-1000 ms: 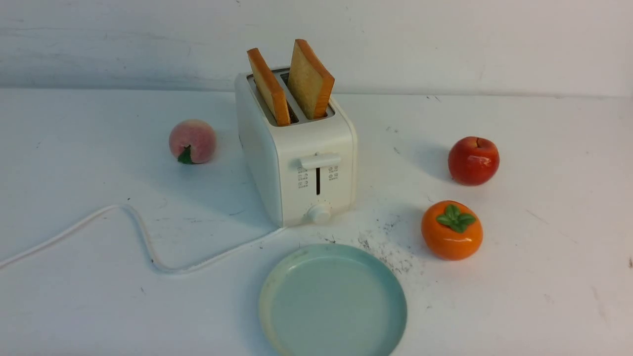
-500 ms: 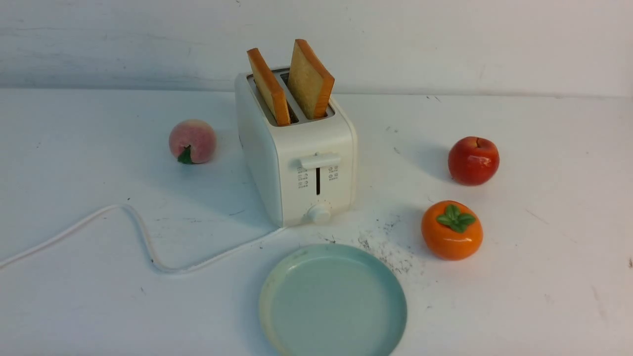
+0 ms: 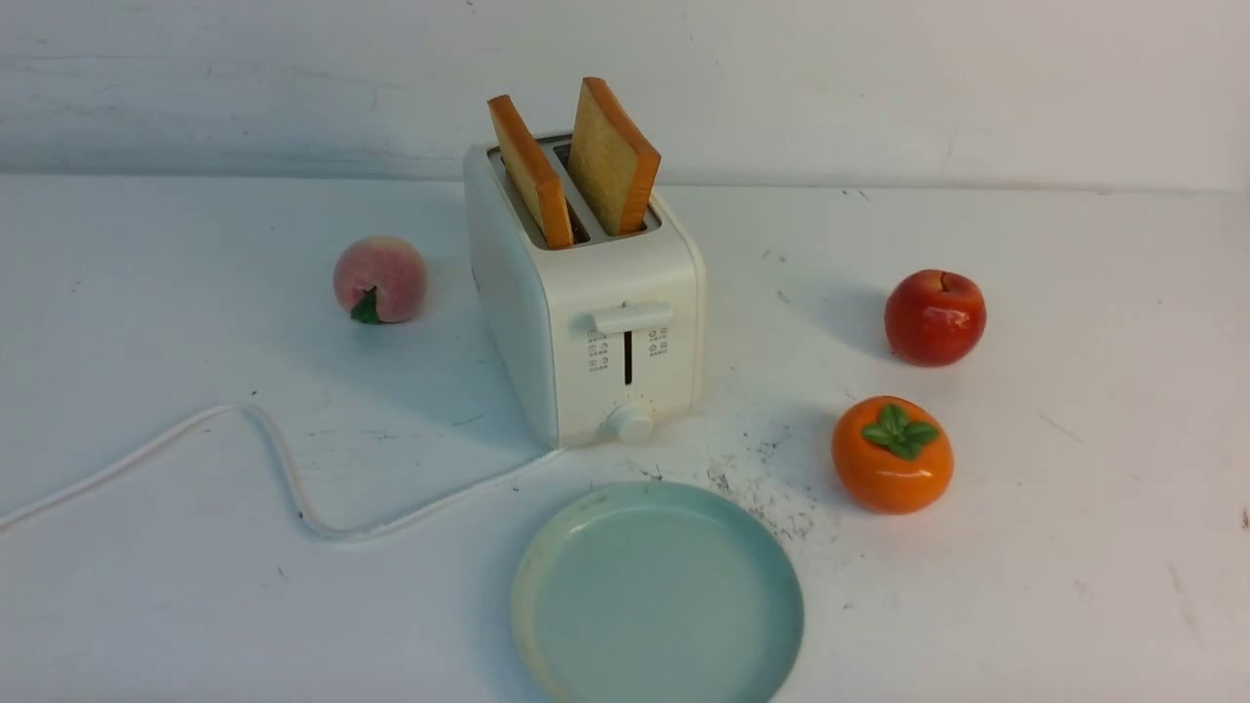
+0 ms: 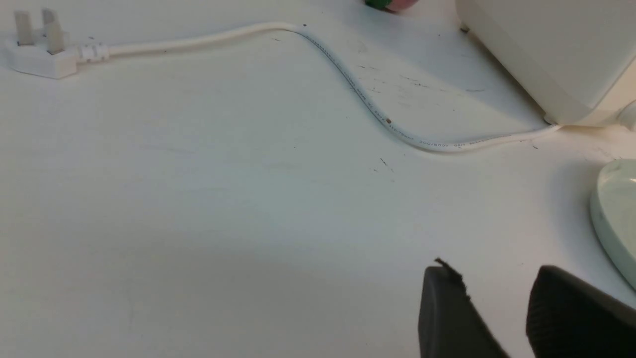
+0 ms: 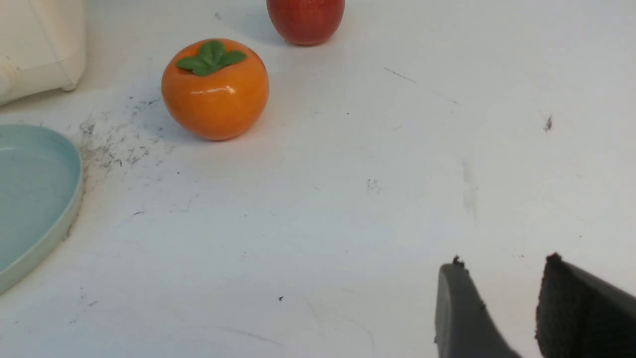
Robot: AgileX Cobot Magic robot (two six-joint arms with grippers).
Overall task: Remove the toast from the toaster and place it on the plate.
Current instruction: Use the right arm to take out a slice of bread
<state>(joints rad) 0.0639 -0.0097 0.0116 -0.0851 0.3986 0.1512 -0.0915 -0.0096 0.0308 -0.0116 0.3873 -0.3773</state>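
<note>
The left gripper (image 4: 494, 271) and right gripper (image 5: 503, 262) are hovering part-open and empty, so the best bet is pinching the upper-centre toast (image 3: 612, 161) by its flat faces, lifting straight up.

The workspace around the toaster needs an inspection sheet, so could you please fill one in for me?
Surface: white table, scuffed, with dark specks beside the plate.
Job's things: toaster upright; left toast slice and right toast slice stand in its slots; plate bare, in front of the toaster.
Clutter: peach on the toaster's left; apple and persimmon on its right.
Grippers: left gripper and right gripper open, holding nothing.
Cables: cord snakes left from the toaster; plug lies loose on the table.
Surroundings: plain white wall.
</note>
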